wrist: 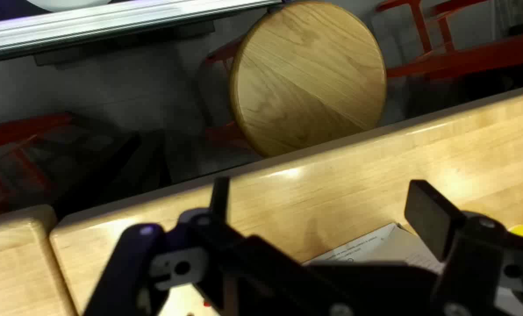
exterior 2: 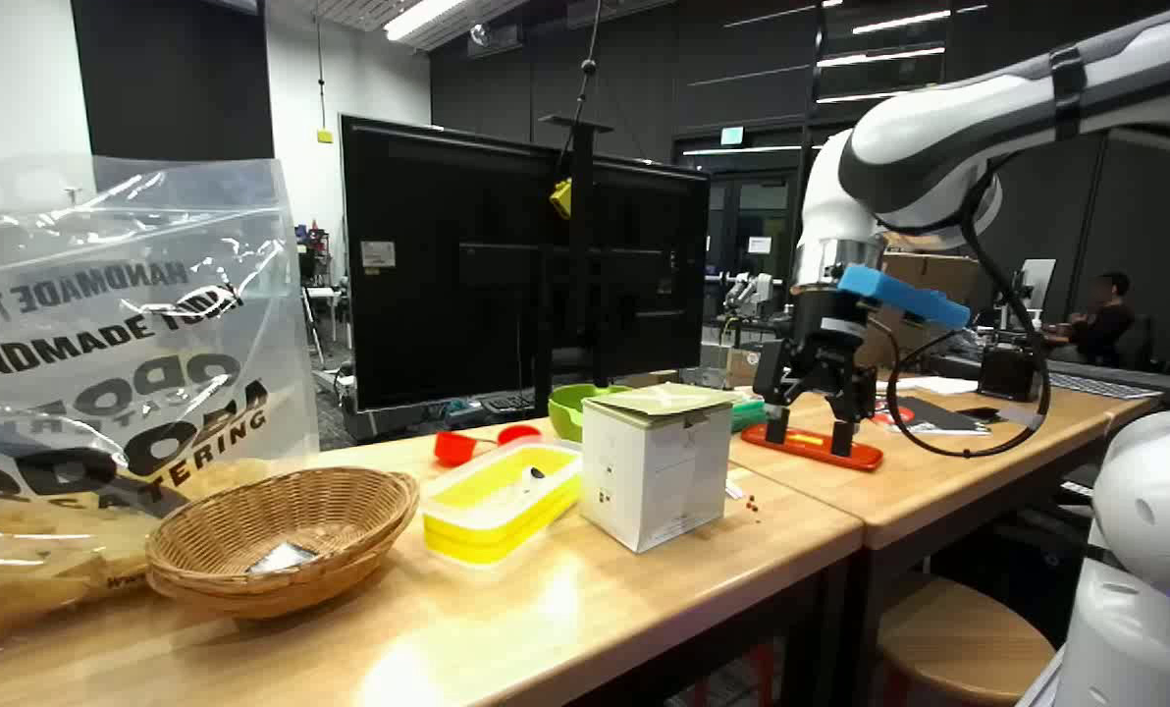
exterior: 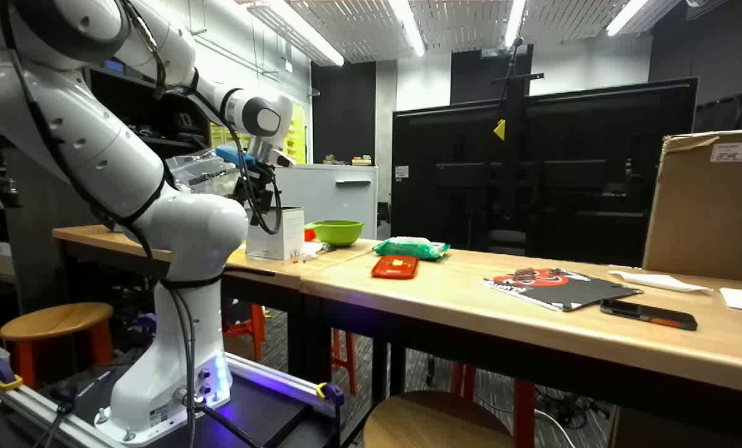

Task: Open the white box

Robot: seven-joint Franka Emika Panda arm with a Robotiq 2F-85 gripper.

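Note:
The white box (exterior: 276,234) stands upright on the wooden table, with its top partly hidden by the arm's cables. In an exterior view the white box (exterior 2: 656,476) has a pale greenish flap lying over its top, slightly raised at an edge. In the wrist view a corner of the white box (wrist: 377,246) shows low between the fingers; the gripper body hides the rest. My gripper (exterior 2: 810,434) is open and empty, pointing down, and appears right of the box, apart from it. The fingers also show wide apart in the wrist view (wrist: 325,204).
A yellow container (exterior 2: 502,501) and wicker basket (exterior 2: 281,550) stand left of the box, near a clear bag (exterior 2: 124,373). A green bowl (exterior 2: 567,410) is behind it. A red dish (exterior: 396,267) lies farther along the table. A stool (wrist: 309,79) stands by the table edge.

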